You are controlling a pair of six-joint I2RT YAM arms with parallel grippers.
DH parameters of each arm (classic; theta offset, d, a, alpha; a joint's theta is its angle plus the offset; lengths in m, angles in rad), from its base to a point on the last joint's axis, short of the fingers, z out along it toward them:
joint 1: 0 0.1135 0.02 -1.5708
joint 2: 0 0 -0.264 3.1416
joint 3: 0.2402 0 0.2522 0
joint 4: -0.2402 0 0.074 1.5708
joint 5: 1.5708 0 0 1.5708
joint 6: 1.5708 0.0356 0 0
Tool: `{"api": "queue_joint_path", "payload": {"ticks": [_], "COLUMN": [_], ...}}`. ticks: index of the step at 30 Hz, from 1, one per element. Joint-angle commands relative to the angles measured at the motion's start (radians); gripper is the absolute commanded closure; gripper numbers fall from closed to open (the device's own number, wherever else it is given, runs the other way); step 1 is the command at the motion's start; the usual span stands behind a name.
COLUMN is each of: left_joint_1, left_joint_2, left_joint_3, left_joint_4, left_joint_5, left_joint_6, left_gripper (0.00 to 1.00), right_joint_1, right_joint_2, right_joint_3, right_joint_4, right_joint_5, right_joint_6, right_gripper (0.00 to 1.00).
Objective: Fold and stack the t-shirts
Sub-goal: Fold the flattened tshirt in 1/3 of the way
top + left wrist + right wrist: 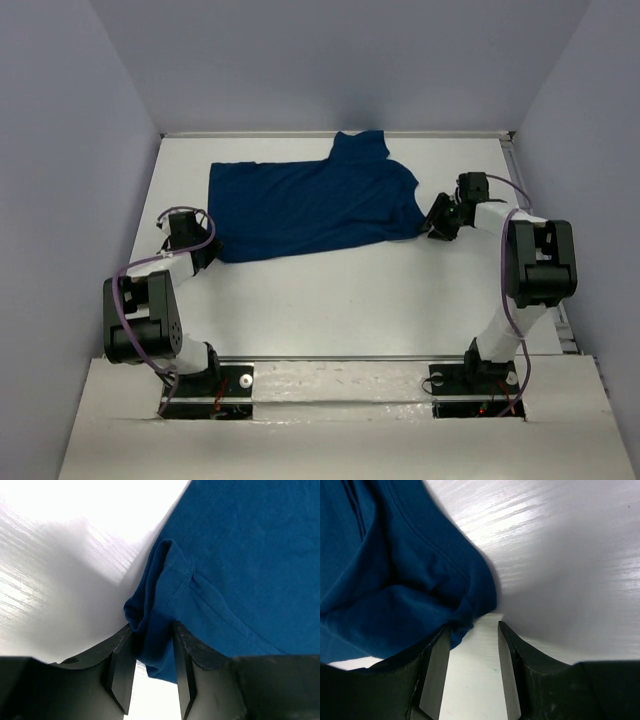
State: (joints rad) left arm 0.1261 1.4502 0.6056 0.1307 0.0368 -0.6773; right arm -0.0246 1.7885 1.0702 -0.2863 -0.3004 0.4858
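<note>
Checking the top view: the dark blue t-shirt (310,205) lies spread on the white bench (330,300), upper middle of frame. Its body lies sideways as a rough rectangle, with one sleeve (360,147) poking toward the far edge. Soft knit cloth, shallow wrinkles, plain blue side up. Left fingers (208,246) sit at its lower-left corner, right fingers (438,222) at its right edge, mid-right of frame.

Left wrist view: left fingers (121,670) are black, matte, flat-sided blades with bevelled tips. They are closing on a bunched corner of the t-shirt (240,555). The cloth touches both inner faces and is folded into a thick roll. A double-stitched hem (181,575) curls over just above the tips. The rest of the cloth runs off to the upper right. Bench (60,580) on the left is glossy, with fine brushed streaks and glare.

Right wrist view: right fingers (436,672) are released. A rounded, puckered lump of t-shirt (395,580) presses against the frame-left finger only. The other finger stands clear of the cloth, and bare bench (472,680) shows in the gap. A stitched band (427,540) runs diagonally across the cloth. Same streaky gloss on the bench, soft shadow at right.
</note>
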Motion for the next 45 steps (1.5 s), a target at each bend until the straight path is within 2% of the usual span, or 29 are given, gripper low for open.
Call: {"api": "queue_joint_path", "payload": {"ticks": [1,2,5,6,7,12,15,20,21,22,24,25,26,28,30,33,34,35,36,37,38,40,41,42,43,44,45], "left_joint_1": [0.001,0.001,0.001,0.001,0.001,0.001,0.001,0.001,0.001,0.001,0.001,0.001,0.001,0.001,0.001,-0.012,-0.029,-0.066,-0.083,-0.095,-0.105,-0.118,-0.137,-0.163,-0.175,-0.186,-0.186], "left_joint_2": [0.015,0.018,0.027,0.027,0.026,0.006,-0.052,-0.148,-0.161,-0.190,-0.227,-0.266,-0.284,-0.327,-0.358,-0.424,-0.412,-0.409,-0.395,-0.395,-0.369,-0.312,-0.292,-0.271,-0.233,-0.215,-0.196], "left_joint_3": [-0.003,0.005,0.017,0.025,0.028,0.045,0.027,-0.030,-0.047,-0.056,-0.091,-0.104,-0.109,-0.086,-0.026,0.060,0.078,0.089,0.089,0.089,0.088,0.076,0.075,0.079,0.079,0.085,0.092], "left_joint_4": [-0.017,-0.022,-0.035,-0.043,-0.049,-0.118,-0.177,-0.249,-0.276,-0.293,-0.309,-0.310,-0.309,-0.330,-0.373,-0.402,-0.411,-0.407,-0.402,-0.398,-0.391,-0.343,-0.332,-0.306,-0.290,-0.287,-0.283], "left_joint_5": [-0.008,-0.014,-0.023,-0.028,-0.028,-0.084,-0.087,-0.069,-0.058,-0.052,-0.041,-0.010,0.000,0.014,0.009,-0.002,-0.005,-0.011,-0.015,-0.018,-0.015,0.017,0.024,0.022,0.012,-0.004,-0.027], "left_joint_6": [-0.004,-0.001,0.012,0.016,0.028,0.084,0.107,0.084,0.065,0.053,0.032,0.012,0.009,0.008,0.036,0.090,0.100,0.114,0.117,0.117,0.119,0.122,0.117,0.114,0.113,0.114,0.117], "left_gripper": [0.71,0.74,0.89,0.94,1.00,1.00,1.00,1.00,0.97,0.78,0.45,0.15,0.04,0.01,0.01,0.01,0.01,0.01,0.01,0.01,0.01,0.01,0.14,0.20,0.30,0.36,0.40], "right_joint_1": [0.003,0.003,-0.017,-0.017,-0.027,-0.060,-0.084,-0.196,-0.211,-0.224,-0.235,-0.235,-0.235,-0.235,-0.235,-0.226,-0.213,-0.175,-0.143,-0.097,-0.045,0.114,0.155,0.190,0.237,0.247,0.247], "right_joint_2": [0.032,0.043,0.069,0.068,0.061,-0.118,-0.269,-0.475,-0.510,-0.576,-0.629,-0.652,-0.652,-0.656,-0.704,-0.785,-0.819,-0.821,-0.815,-0.814,-0.793,-0.712,-0.671,-0.629,-0.594,-0.565,-0.511], "right_joint_3": [0.043,0.046,0.045,0.036,0.013,-0.139,-0.274,-0.432,-0.469,-0.483,-0.495,-0.492,-0.478,-0.420,-0.382,-0.326,-0.322,-0.316,-0.312,-0.308,-0.300,-0.247,-0.227,-0.187,-0.178,-0.173,-0.170], "right_joint_4": [0.106,0.119,0.170,0.186,0.196,0.151,0.044,-0.100,-0.120,-0.158,-0.181,-0.195,-0.212,-0.269,-0.303,-0.349,-0.349,-0.343,-0.320,-0.320,-0.291,-0.251,-0.243,-0.241,-0.225,-0.214,-0.208], "right_joint_5": [-0.014,-0.019,-0.008,-0.008,0.004,0.125,0.170,0.155,0.143,0.147,0.158,0.164,0.165,0.158,0.150,0.094,0.046,0.015,-0.029,-0.031,-0.008,0.067,0.076,0.093,0.137,0.150,0.161], "right_joint_6": [0.054,0.059,0.099,0.114,0.141,0.139,0.138,0.209,0.223,0.244,0.251,0.241,0.231,0.176,0.133,0.067,0.063,0.066,0.089,0.089,0.109,0.129,0.134,0.138,0.139,0.137,0.140], "right_gripper": [0.53,0.56,0.79,0.92,0.98,1.00,1.00,0.99,0.94,0.89,0.76,0.51,0.40,0.18,0.10,0.10,0.20,0.50,0.70,0.87,0.96,1.00,1.00,0.98,0.95,0.90,0.81]}}
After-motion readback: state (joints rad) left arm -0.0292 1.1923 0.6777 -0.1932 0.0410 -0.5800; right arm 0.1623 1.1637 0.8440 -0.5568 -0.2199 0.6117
